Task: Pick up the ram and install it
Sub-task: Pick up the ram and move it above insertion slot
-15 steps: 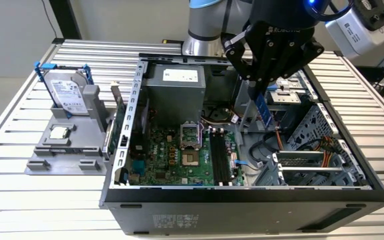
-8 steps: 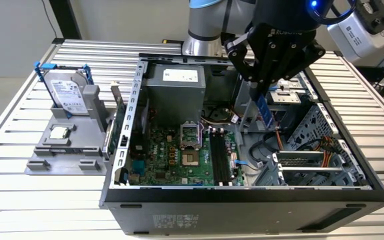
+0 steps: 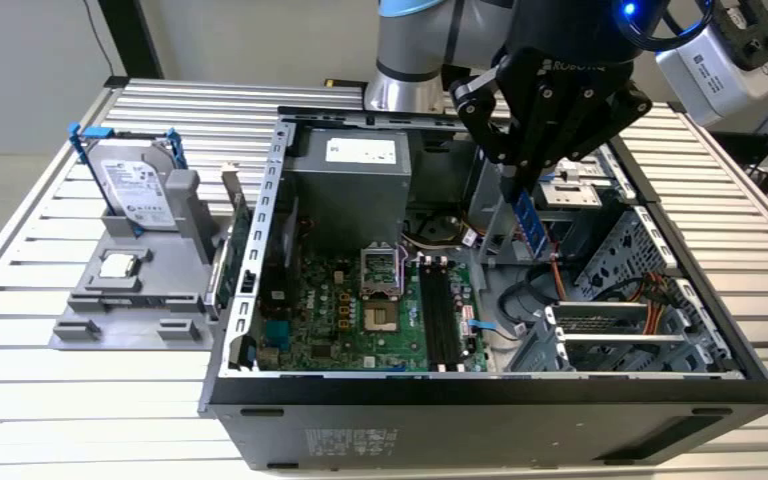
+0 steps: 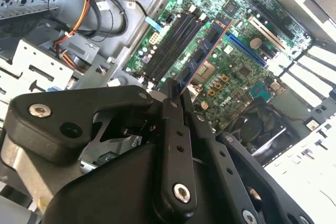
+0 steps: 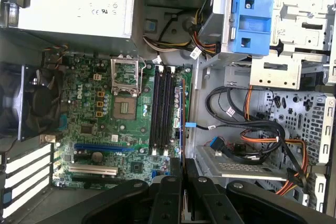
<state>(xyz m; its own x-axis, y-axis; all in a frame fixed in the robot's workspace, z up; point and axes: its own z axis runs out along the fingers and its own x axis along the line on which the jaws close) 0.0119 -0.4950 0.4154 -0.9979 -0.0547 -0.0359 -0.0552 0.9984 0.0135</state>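
So the pick-up half is looking done from where I'm sitting. The jaws are clamping the top edge of the ram (image 3: 534,225), and the stick is hanging straight down from them, up in the air inside the open PC case (image 3: 491,395). It isn't touching the board anywhere I can see.

The install half is what's left. The black memory slots (image 3: 440,320) are all sitting empty, and in the exterior view the ram is hovering above them and a bit toward the exterior view's right, closer to the drive cage (image 3: 624,300) than to the slots. In the second wrist view the ram (image 4: 205,56) is showing edge-on, running roughly parallel to the slots (image 4: 176,38), so I'm guessing the alignment is getting close, but it isn't seated.

Stuff crowding the area:
- a bundle of black and orange cables (image 5: 262,135) is lying just beside the slots on the drive cage side
- a little blue tab (image 5: 190,125) is poking out right at the edge of the slot bank
- the empty CPU socket (image 5: 126,85) is sitting on the other side

Outside the case, the hard drive (image 3: 131,185) and CPU chip (image 3: 120,265) are waiting in a grey holder on the worktop (image 3: 91,420), well apart from the action.
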